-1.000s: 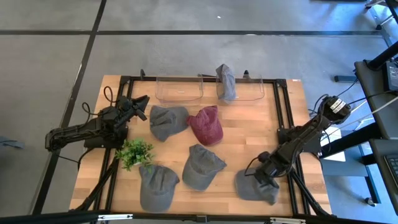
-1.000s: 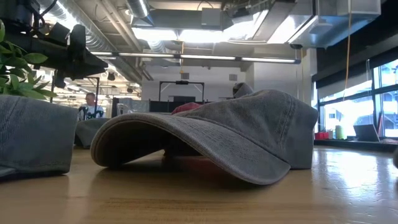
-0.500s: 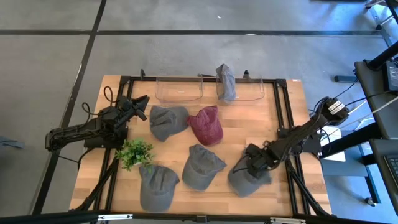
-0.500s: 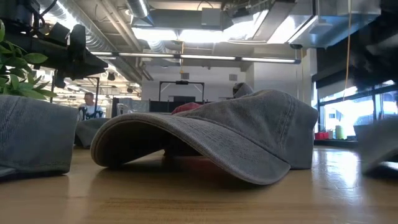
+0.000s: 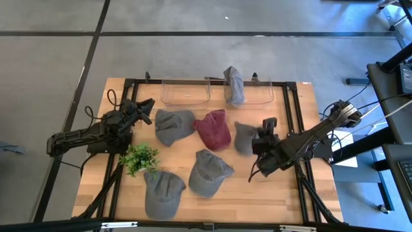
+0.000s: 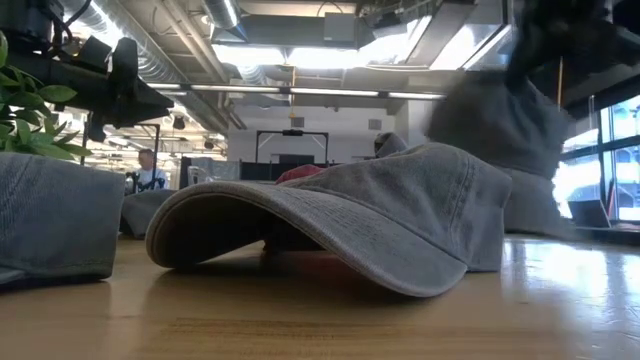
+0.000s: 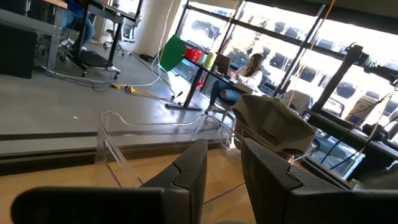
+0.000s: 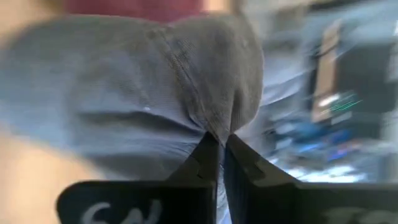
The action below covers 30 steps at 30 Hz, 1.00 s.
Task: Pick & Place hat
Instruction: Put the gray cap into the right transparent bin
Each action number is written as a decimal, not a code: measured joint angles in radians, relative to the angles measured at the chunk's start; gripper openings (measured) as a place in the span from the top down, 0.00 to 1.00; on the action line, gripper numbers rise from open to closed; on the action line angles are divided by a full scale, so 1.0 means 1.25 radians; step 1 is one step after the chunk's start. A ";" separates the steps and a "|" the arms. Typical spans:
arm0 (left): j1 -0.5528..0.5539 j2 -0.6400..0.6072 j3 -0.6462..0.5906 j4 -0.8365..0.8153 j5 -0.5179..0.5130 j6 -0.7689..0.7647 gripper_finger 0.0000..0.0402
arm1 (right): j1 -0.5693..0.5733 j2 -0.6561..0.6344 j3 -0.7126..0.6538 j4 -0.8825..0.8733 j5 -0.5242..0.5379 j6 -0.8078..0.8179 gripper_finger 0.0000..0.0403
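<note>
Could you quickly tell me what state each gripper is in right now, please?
Left gripper: open, holding nothing, parked at the table's left side.
Right gripper: shut on a grey fabric cap, lifted off the table.

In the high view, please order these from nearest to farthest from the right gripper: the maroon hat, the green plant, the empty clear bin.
From the right gripper, shut on a grey hat:
1. Maroon hat, table middle.
2. Empty clear bin, far edge.
3. Green plant, left side.
</note>
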 joint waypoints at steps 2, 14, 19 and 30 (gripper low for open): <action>0.000 0.000 0.000 0.000 0.000 0.000 0.76 | -0.005 0.000 0.025 -0.032 0.080 -0.067 0.98; 0.000 0.000 0.000 0.011 0.001 -0.023 0.76 | -0.120 -0.038 0.081 -0.098 0.292 -0.295 0.98; 0.000 0.000 0.000 0.081 0.014 -0.046 0.76 | -0.129 -0.100 0.081 -0.084 0.291 -0.255 0.98; 0.000 0.000 0.000 0.170 0.151 -0.023 0.76 | -0.123 -0.229 0.039 0.399 -0.008 -0.533 0.98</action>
